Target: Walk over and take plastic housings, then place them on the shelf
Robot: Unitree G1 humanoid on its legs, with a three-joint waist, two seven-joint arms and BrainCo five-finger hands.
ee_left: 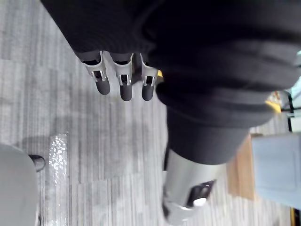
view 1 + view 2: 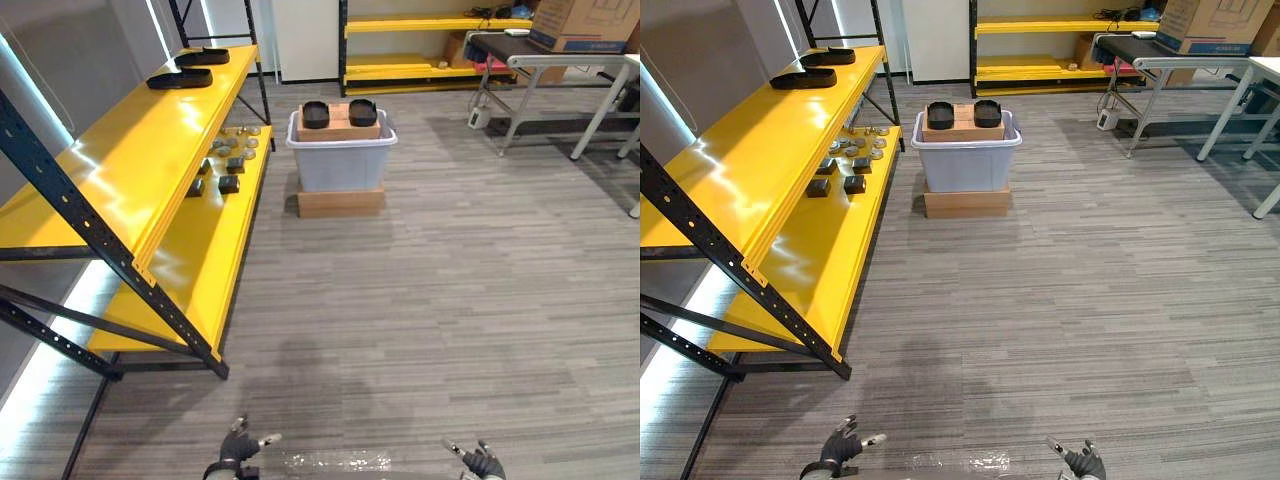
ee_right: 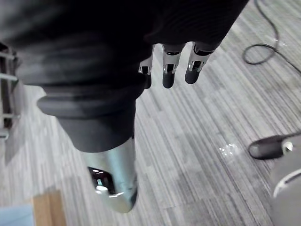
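Sitting atop the box [image 2: 338, 129], black housings [image 2: 316, 114] lie far from left hand [image 2: 238, 447] and right hand [image 2: 484, 463], fingers [image 1: 123, 87] relaxed.

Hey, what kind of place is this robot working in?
Probably a warehouse or workshop storeroom: long yellow steel shelves on black frames, a pale grey plastic tote topped with two black plastic housings, and a brown cardboard carton on a metal bench at the back.

bright light, glare on shelf [image 2: 120, 170]
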